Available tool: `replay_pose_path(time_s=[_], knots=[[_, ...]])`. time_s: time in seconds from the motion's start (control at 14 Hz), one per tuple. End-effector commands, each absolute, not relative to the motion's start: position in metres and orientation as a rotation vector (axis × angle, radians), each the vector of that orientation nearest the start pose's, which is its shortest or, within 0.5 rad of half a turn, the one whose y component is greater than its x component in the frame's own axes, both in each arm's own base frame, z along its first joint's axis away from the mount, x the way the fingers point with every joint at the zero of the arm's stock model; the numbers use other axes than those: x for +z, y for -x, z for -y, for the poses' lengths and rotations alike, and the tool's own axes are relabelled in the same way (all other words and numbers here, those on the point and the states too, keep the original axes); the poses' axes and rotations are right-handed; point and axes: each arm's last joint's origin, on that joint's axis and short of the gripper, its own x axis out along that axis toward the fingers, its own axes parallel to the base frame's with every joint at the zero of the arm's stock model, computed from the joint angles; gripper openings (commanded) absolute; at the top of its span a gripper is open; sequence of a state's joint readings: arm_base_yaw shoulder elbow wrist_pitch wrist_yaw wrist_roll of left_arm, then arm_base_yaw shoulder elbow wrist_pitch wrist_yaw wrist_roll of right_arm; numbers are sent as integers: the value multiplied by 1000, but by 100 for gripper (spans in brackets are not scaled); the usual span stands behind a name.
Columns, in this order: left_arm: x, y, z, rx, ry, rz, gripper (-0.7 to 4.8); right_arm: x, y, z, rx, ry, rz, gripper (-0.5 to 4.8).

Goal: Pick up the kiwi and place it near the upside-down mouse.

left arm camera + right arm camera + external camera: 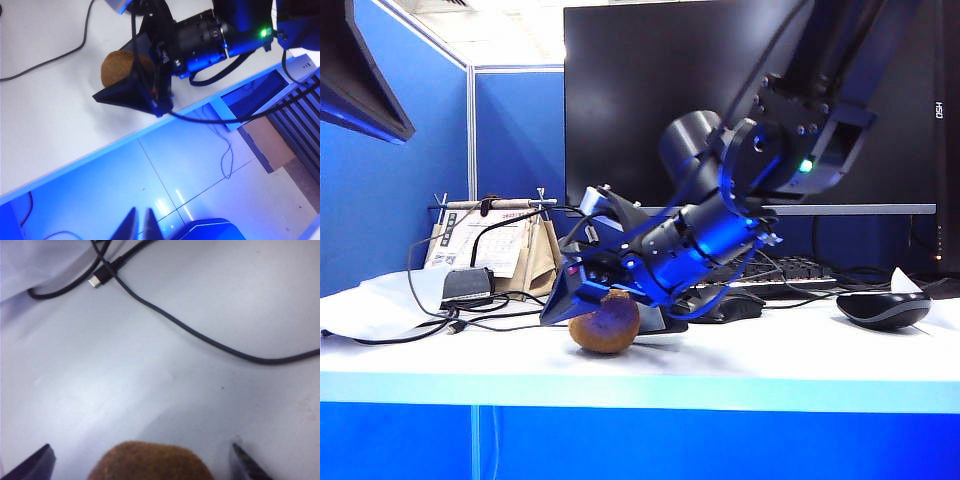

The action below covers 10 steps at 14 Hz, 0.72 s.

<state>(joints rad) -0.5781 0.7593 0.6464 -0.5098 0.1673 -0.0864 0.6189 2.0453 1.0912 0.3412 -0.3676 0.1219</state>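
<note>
Kiwi (605,322) sits on the white worktop (770,360), and the right end effector (140,460) is down around it with jaws spread wide, one finger (31,464) on each side of the fruit and neither yet pressing on it, as the right wrist view shows. So the step in hand is the pick-up, at the point just before the squeeze.

The left end effector (140,225) hangs out past the worktop edge over the floor, its two fingertips drawn close together with nothing between them, well away from the fruit.

The upside-down mouse (883,309) lies well off to the far side of the right arm from the kiwi, near the keyboard (790,270). A black cable (200,335) runs across the worktop just beyond the end effector.

Next, I'd say, the jaws need to close gently on the fuzzy skin, centred so the egg shape does not squirt out, then lift clear before swinging across toward the mouse.
</note>
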Motion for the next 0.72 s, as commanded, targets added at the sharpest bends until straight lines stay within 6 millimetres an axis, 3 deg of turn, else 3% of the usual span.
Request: replay_pose_path(time_s=[0.07,0.21,0.5,0.72], knots=[[263,-129,90,-705,-41,-639,30,107,-320,-244,863,-3,-794,479],[265,-129,91,-706,-38,-625,30,104,-319,-242,832,12,-838,479],[265,-130,91,-707,-37,-617,30,107,-318,-239,785,37,-850,256],[265,-130,91,-707,-40,-616,30,121,-319,-238,770,36,-803,214]])
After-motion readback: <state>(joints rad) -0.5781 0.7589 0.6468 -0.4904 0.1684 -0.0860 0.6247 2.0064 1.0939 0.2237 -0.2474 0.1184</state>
